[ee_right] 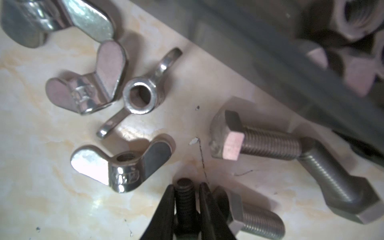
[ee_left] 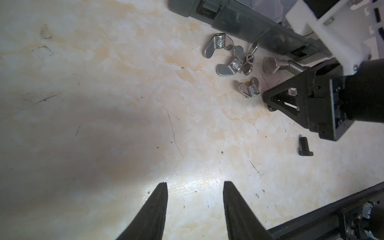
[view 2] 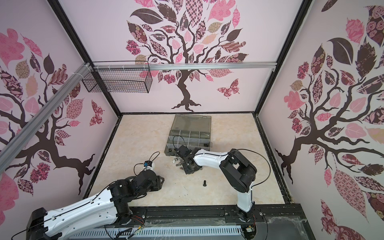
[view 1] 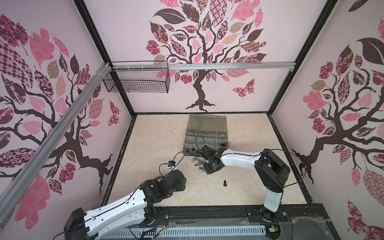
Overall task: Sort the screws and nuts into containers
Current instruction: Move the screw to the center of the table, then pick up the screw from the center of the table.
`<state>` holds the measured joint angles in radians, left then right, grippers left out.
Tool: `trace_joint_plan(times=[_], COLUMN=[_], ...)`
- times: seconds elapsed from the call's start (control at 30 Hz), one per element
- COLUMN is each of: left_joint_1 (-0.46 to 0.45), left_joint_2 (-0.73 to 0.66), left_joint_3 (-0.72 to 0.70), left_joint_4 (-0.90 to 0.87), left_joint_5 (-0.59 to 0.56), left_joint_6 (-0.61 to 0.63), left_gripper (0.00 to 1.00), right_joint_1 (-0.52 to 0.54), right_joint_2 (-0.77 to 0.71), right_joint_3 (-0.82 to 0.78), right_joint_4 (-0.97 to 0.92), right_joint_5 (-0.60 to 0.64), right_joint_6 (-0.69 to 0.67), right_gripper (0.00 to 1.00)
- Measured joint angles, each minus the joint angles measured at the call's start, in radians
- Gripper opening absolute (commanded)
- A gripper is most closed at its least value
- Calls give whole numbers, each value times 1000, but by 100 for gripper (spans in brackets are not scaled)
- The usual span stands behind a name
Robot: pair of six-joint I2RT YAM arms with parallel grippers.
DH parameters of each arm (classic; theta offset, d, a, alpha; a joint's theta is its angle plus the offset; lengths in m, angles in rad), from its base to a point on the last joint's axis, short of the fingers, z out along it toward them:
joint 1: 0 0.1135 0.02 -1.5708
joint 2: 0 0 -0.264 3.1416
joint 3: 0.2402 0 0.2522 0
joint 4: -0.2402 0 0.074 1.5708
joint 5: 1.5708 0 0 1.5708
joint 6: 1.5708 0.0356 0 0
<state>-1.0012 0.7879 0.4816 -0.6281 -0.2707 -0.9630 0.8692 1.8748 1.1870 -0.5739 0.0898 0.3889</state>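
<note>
Right wrist view: the right claw (ee_right: 187,185) is nipped narrow on a short black screw (ee_right: 185,197), whose threaded end pokes out past its tips. Silver wing nuts (ee_right: 122,166) lie just beside it on the bench (ee_right: 31,145). Silver hex screws (ee_right: 259,139) lie opposite, near the grey organizer case (ee_right: 270,52).

Left wrist view: the left claw (ee_left: 195,182) stands partly open, holding nothing, over bare bench, well apart from the wing nuts. A loose black screw (ee_left: 305,146) lies near the right claw.

In both top views the right claw sits low at the wing nuts, just before the organizer case.
</note>
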Motion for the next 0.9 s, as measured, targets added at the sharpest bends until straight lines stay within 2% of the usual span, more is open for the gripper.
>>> trace_joint_plan(times=[0.2, 0.43, 0.6, 0.7, 0.9], left_joint_1=[0, 0, 0, 0, 0], left_joint_2=[-8, -21, -22, -21, -18], left_joint_3=[-1, -5, -5, -5, -5], left_joint_4=[-5, -18, -26, -25, -24], left_joint_5=[-2, -6, -11, -13, -13], left_joint_6=[-2, -5, -6, -6, -6], left_gripper=[48, 48, 48, 48, 48], right_joint_1=[0, 0, -18, -62, -245], right_joint_2=[18, 14, -3, -42, -82], right_joint_3=[26, 26, 97, 169, 284], right_joint_4=[-17, -18, -62, -77, -63], right_joint_5=[3, 3, 8, 20, 95], right_joint_6=[-19, -24, -45, -67, -116], right_gripper=[10, 9, 9, 10, 10])
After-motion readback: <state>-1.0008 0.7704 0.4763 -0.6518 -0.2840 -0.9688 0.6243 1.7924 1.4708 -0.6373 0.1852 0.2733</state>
